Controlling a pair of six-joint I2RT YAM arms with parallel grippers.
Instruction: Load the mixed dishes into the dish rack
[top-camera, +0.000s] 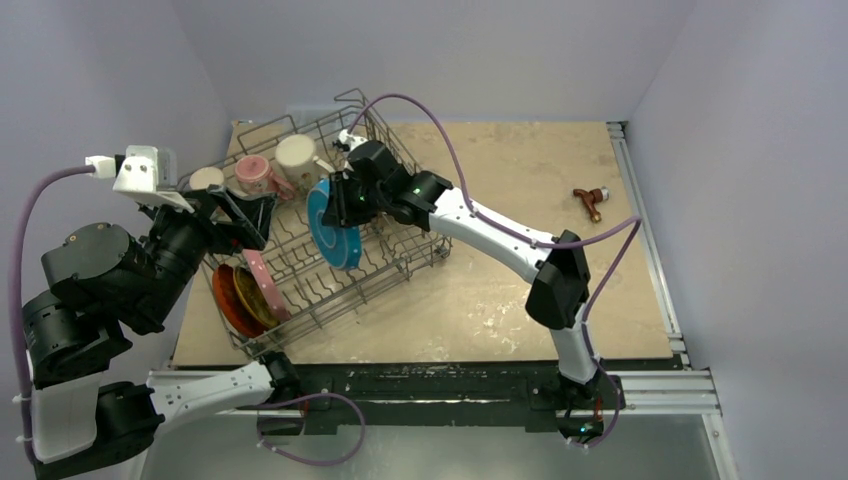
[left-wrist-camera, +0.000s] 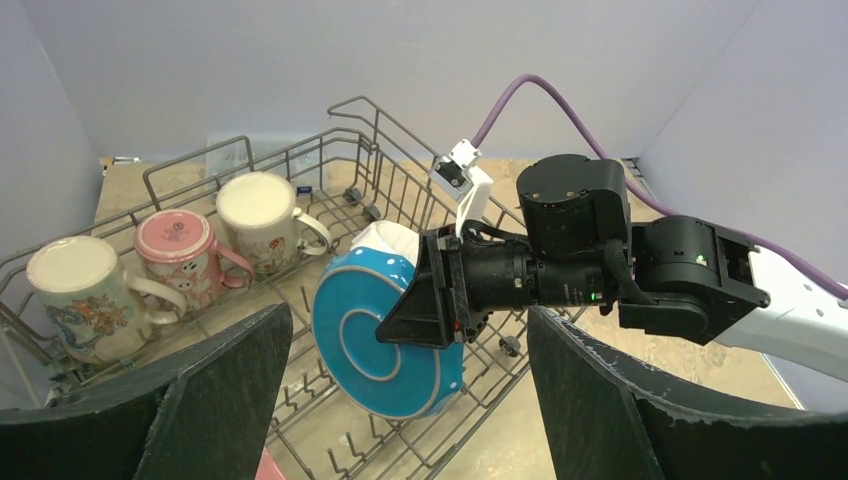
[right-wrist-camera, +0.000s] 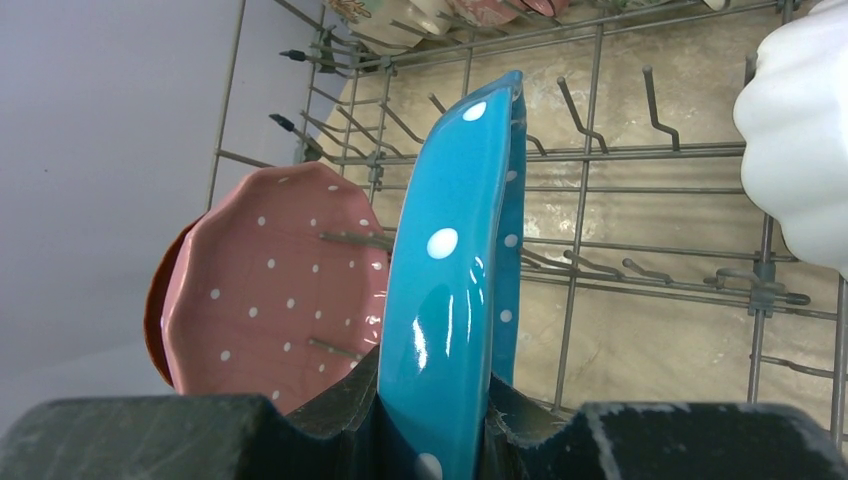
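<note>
At the surface's left edge, right fingers (right-wrist-camera: 200, 440) clamp the blue plate (right-wrist-camera: 450, 300) on edge within the dish rack (top-camera: 290, 270), white fluted bowl (right-wrist-camera: 800, 130) and pink dotted plate (right-wrist-camera: 270, 290) flanking; left fingers (left-wrist-camera: 220, 400) spread wide.

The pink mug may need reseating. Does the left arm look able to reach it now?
Probably yes. The left gripper is open at the dish rack's left side, nothing between it and the pink mug. The right gripper, shut on the blue plate, sits clear of that path.
</note>
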